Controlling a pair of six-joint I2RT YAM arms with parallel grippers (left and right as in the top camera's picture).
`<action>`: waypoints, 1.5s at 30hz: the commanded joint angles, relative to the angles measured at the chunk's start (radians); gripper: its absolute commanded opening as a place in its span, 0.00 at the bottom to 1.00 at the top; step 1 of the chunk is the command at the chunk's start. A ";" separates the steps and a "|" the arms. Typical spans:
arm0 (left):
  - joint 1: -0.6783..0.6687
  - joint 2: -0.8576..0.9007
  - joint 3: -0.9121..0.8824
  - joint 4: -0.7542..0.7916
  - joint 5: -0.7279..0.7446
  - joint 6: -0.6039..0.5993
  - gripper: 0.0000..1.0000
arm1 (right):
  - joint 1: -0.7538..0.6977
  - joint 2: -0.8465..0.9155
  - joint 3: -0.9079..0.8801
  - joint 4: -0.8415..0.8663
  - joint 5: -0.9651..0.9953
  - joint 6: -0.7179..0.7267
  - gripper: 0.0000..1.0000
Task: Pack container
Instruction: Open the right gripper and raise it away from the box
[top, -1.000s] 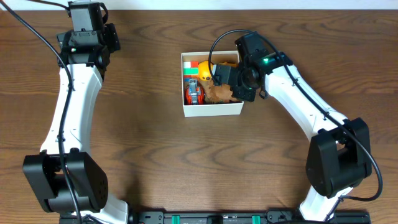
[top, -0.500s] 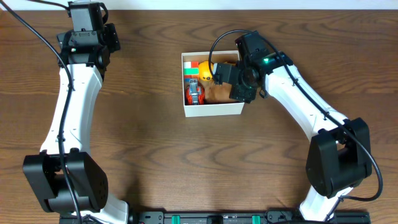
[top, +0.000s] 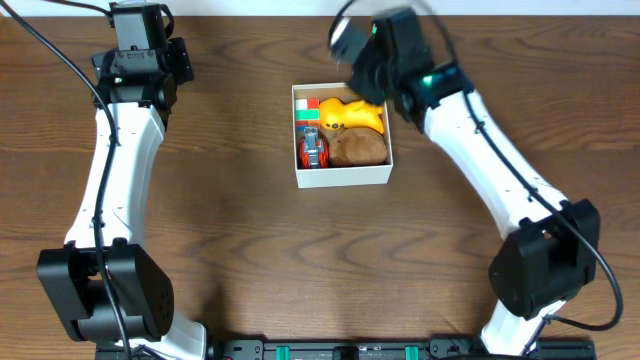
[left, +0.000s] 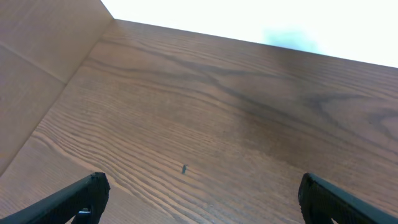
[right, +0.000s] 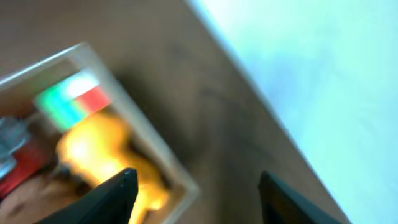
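The right arm (top: 470, 130) has risen from the container (top: 342, 178), which sits mid-worktop (top: 250, 230), leaving a brown toy (top: 358, 148) inside. Both the right fingers (right: 118, 190) and left fingers (left: 81, 196) are spread, empty. The retreat is best kept vertical, clear of the thin far wall.

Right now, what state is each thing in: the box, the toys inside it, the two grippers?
container: upright, open on top, holding four toys.
yellow toy: inside the container.
brown toy: inside, beside the yellow toy.
red and grey toy: inside, beside the brown toy.
striped block: inside, in a corner.
left gripper: open, empty, over the table.
right gripper: open, empty, above the container's rim.
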 joint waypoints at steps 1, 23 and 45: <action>0.000 -0.018 0.018 -0.003 -0.009 -0.005 0.98 | -0.049 -0.005 0.049 -0.003 0.241 0.350 0.71; 0.000 -0.018 0.018 -0.003 -0.008 -0.005 0.98 | -0.210 -0.004 0.051 -0.024 0.296 0.396 0.99; 0.000 -0.018 0.018 -0.003 -0.009 -0.005 0.98 | -0.211 -0.004 0.051 -0.206 0.386 0.343 0.99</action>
